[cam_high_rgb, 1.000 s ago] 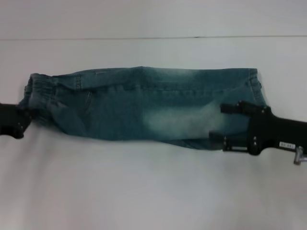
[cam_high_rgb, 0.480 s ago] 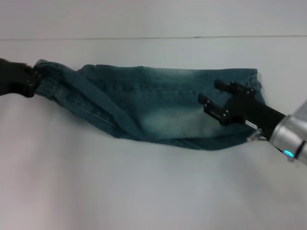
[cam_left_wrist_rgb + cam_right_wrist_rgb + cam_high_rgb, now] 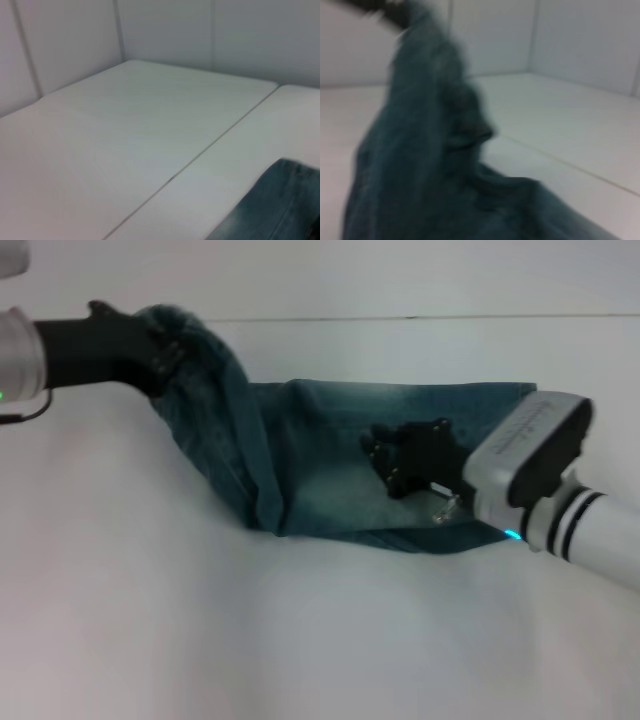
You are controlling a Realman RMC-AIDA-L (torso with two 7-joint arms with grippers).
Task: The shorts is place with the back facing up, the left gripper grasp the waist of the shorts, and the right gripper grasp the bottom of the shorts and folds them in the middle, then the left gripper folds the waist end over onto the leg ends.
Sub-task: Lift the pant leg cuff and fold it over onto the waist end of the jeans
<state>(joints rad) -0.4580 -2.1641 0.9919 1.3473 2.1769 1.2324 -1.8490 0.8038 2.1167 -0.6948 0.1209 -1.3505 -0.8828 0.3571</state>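
The blue denim shorts (image 3: 330,455) lie folded lengthwise on the white table (image 3: 300,640), with the leg ends at the right. My left gripper (image 3: 160,350) is at the upper left, shut on the waist end, which hangs lifted off the table in a steep fold. In the right wrist view the raised cloth (image 3: 420,130) rises toward the left gripper (image 3: 382,10). My right gripper (image 3: 385,465) sits low over the middle of the shorts, fingers apart, holding nothing. A corner of denim (image 3: 280,205) shows in the left wrist view.
A seam (image 3: 420,317) runs across the table behind the shorts. White walls (image 3: 165,30) close off the far side. Bare tabletop (image 3: 120,570) stretches in front and to the left of the shorts.
The left gripper has lifted the waist end up off the table and carried it rightward. The right gripper has moved left from the leg ends to the shorts' middle.
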